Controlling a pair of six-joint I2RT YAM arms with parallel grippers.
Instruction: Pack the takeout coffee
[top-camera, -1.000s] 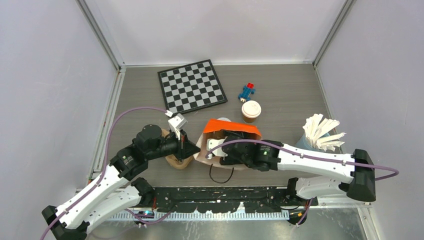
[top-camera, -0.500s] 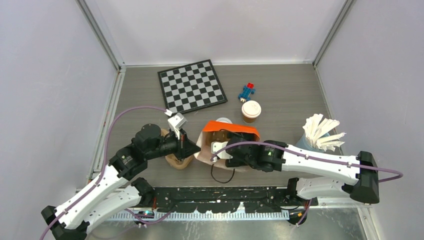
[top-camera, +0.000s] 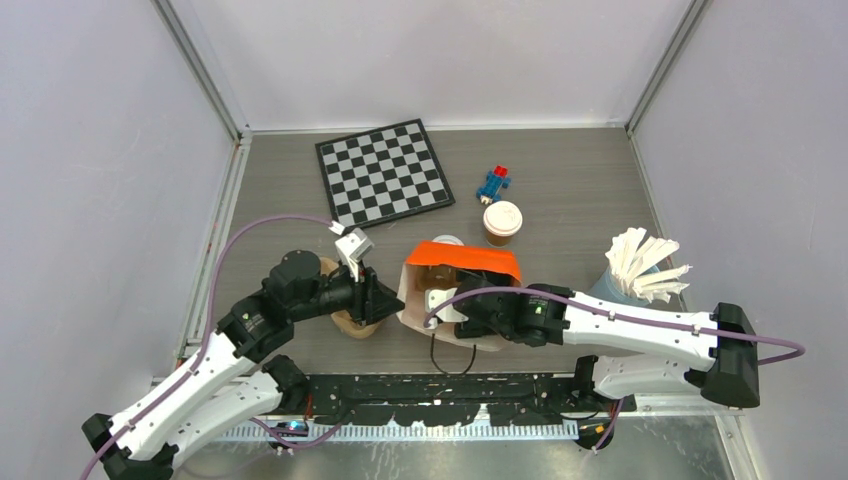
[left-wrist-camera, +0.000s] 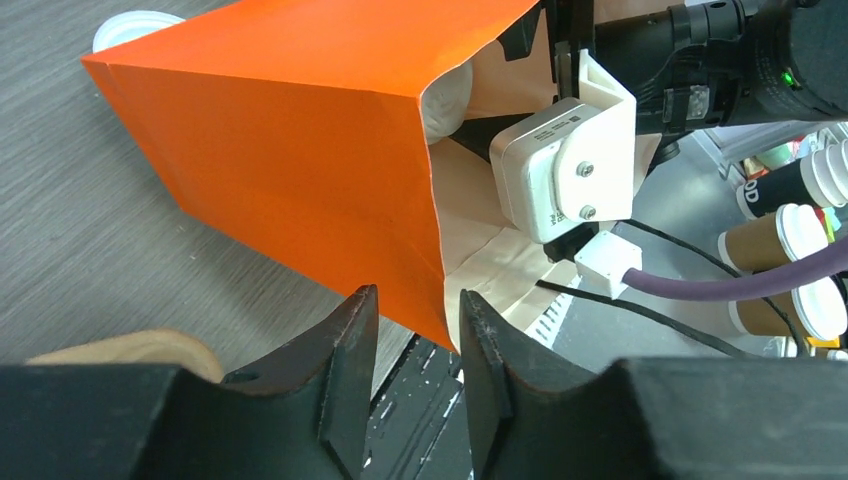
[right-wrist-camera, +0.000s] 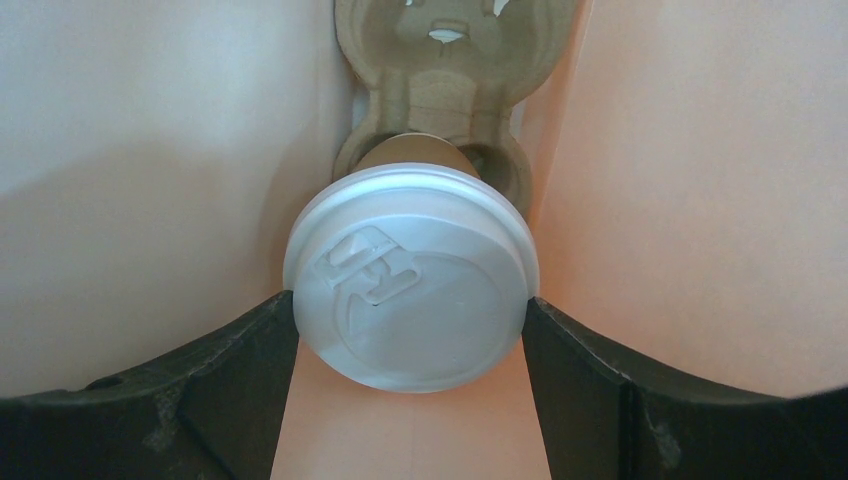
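Note:
An orange paper bag (top-camera: 462, 258) stands tilted, mouth up toward the arms. My right gripper (right-wrist-camera: 410, 305) is inside it, fingers touching both sides of the white lid of a kraft coffee cup (right-wrist-camera: 410, 275). That cup sits in a tan pulp tray (right-wrist-camera: 450, 60) deep in the bag. My left gripper (left-wrist-camera: 415, 295) is slightly open, and the bag's lower mouth edge (left-wrist-camera: 435, 330) lies between its tips. A second coffee cup (top-camera: 502, 222) stands behind the bag. Another white lid (top-camera: 448, 240) peeks out behind the bag's far edge.
A second tan pulp tray (top-camera: 350, 322) lies under my left wrist. A pale blue tumbler with white sticks (top-camera: 640, 268) stands at the right. A chessboard (top-camera: 383, 172) and a small toy figure (top-camera: 492, 183) lie at the back. Several more cups (left-wrist-camera: 790, 235) show beyond the table's near edge.
My right arm has shifted slightly toward the near edge while staying in the bag. My left gripper has opened a little.

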